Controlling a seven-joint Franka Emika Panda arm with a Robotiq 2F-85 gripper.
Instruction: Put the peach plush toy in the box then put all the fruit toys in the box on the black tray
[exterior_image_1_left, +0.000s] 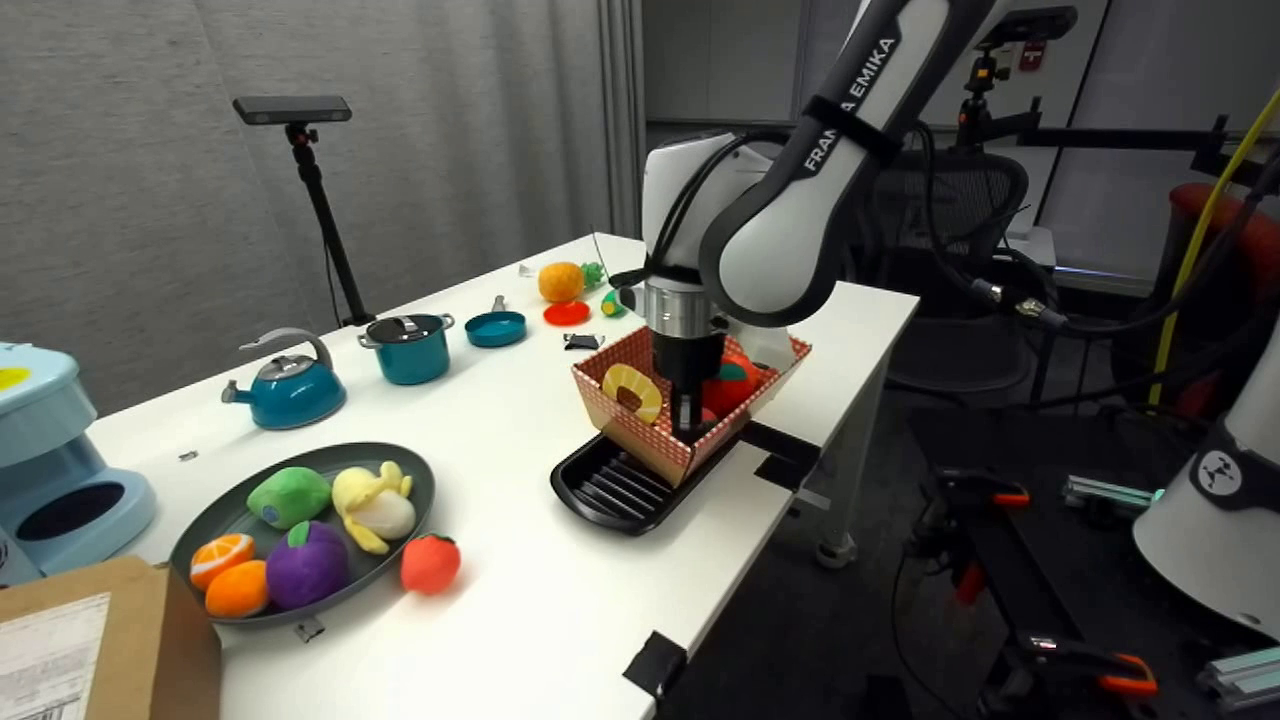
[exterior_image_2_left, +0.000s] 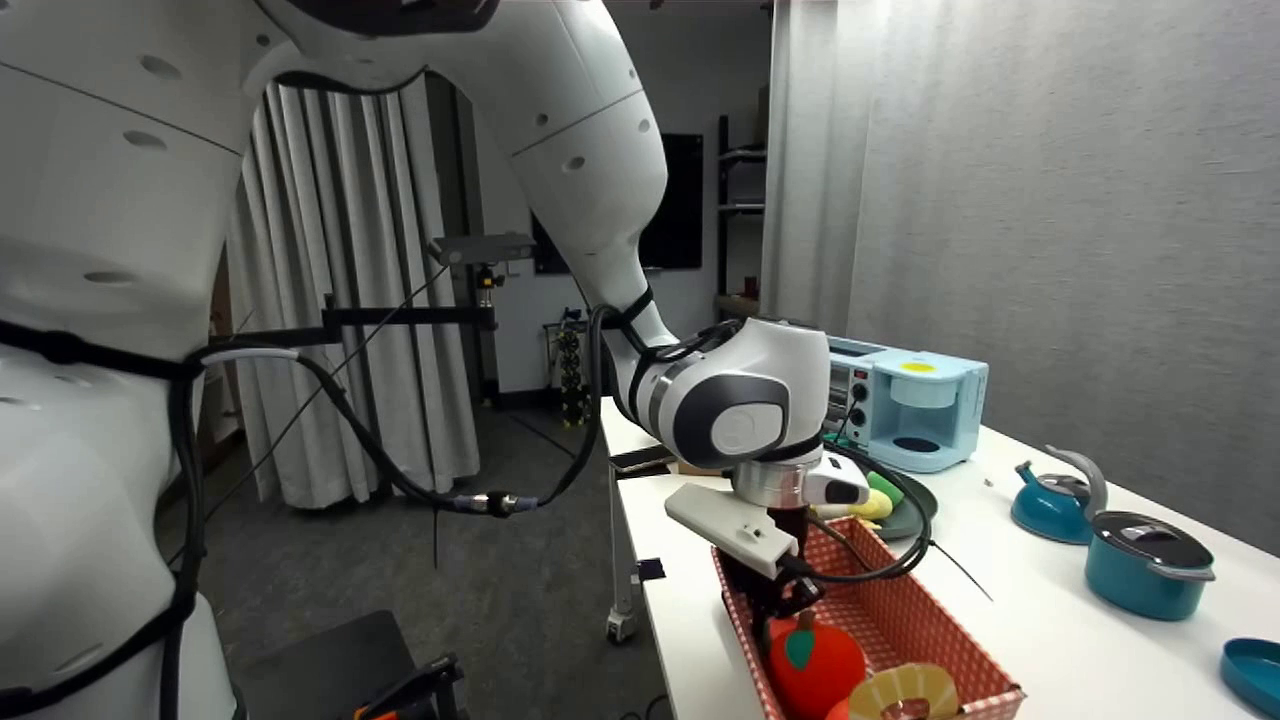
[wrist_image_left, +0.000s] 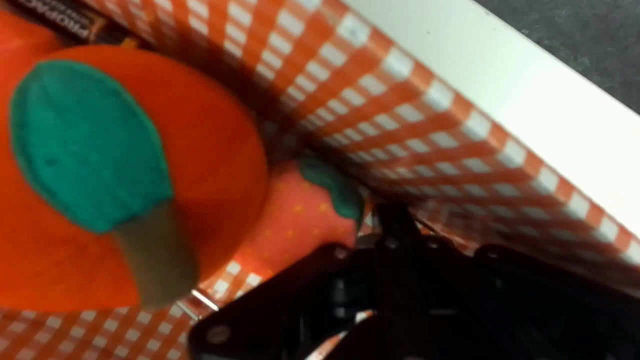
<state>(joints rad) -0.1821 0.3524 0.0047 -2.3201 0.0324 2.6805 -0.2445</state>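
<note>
The box (exterior_image_1_left: 640, 440) is a red-checked basket in both exterior views, standing over the far part of the black tray (exterior_image_1_left: 615, 490); whether it sits flat is unclear. In it lie the large round red-orange plush, the peach plush toy (exterior_image_2_left: 835, 675) with green leaf and brown stem, a strawberry toy (wrist_image_left: 300, 220) and a pineapple slice (exterior_image_1_left: 632, 392). My gripper (exterior_image_1_left: 688, 425) points down inside the box. In the wrist view its fingertips (wrist_image_left: 395, 215) are together at the foot of a wall, beside the strawberry, with nothing visibly held. A smaller red toy (exterior_image_1_left: 430, 564) lies on the table.
A round dark bowl (exterior_image_1_left: 230, 520) holds several plush toys beside the smaller red toy. A cardboard carton (exterior_image_1_left: 185, 640) is at the near corner. A teal kettle (exterior_image_1_left: 297, 392), pot (exterior_image_1_left: 412, 352), pan (exterior_image_1_left: 496, 329) and pineapple toy (exterior_image_1_left: 560, 282) stand along the back.
</note>
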